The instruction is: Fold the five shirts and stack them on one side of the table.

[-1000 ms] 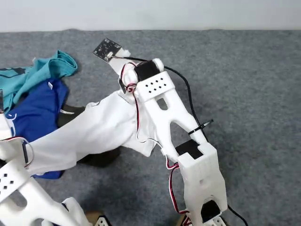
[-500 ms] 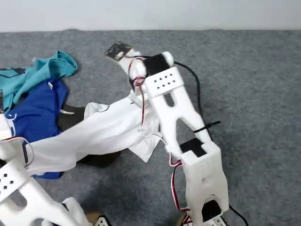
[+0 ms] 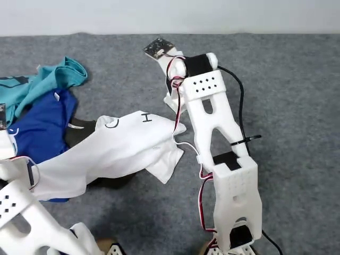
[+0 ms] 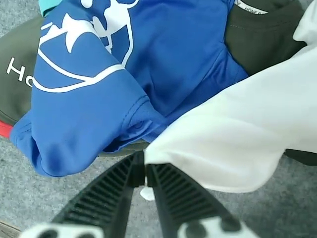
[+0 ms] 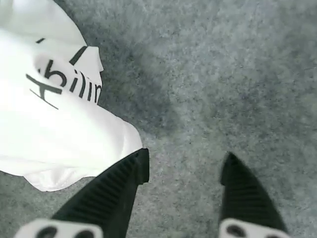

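Note:
A white shirt (image 3: 114, 151) lies stretched across the grey table (image 3: 287, 106), from the front left toward the middle. In the left wrist view my left gripper (image 4: 145, 174) is shut on the white shirt's (image 4: 237, 144) edge, just over a blue shirt (image 4: 124, 69). My right gripper (image 5: 185, 171) stands open above bare carpet, with the white shirt's printed corner (image 5: 54, 119) beside one finger. In the high view the right gripper (image 3: 173, 106) hangs just past the shirt's far corner, holding nothing.
A pile at the left holds a teal shirt (image 3: 48, 82), the blue shirt (image 3: 42, 122) and a dark olive shirt (image 3: 79, 130) partly under the white one. The left arm (image 3: 21, 212) fills the front left corner. Bare carpet spreads right of the right arm (image 3: 223, 149).
My right gripper has let go of the white shirt and swung right and back. The shirt's raised end has dropped flat onto the table. The left arm has stayed put.

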`<state>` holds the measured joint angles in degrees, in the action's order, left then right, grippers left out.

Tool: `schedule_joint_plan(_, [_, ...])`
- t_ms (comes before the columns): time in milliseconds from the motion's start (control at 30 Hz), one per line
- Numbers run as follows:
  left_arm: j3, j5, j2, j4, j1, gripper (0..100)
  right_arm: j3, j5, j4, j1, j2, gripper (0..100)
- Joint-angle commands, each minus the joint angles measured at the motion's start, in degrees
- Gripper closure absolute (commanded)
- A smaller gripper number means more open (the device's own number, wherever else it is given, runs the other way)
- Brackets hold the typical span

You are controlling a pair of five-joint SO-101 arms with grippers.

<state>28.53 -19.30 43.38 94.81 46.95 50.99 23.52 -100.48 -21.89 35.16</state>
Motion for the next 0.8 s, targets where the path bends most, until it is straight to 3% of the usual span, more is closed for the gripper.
schedule_joint_plan(0, [-0.22, -0.09, 1.14, -1.23, 0.09, 99, -0.18, 0.79, -2.51, 0.48, -6.37, 86.8])
schedule_joint_plan(367, [-0.22, -0.18, 0.97, -1.85, 0.09, 99, -29.98, 15.30, -2.42, -4.79, -20.18, 87.5])
schedule_joint_plan(467, [-0.22, -0.18, 0.88, -2.64, 0.09, 99, -35.87, 19.34, -2.42, -7.08, -21.41, 82.1])
schedule_joint_plan(600, [-0.22, -0.18, 0.79, -2.64, 0.09, 99, -38.86, 22.42, -1.63, -9.10, -20.97, 72.7])
schedule_joint_plan(767, [-0.22, -0.18, 0.79, -2.55, 0.09, 99, -38.68, 22.68, 3.03, -10.33, -17.45, 72.7])
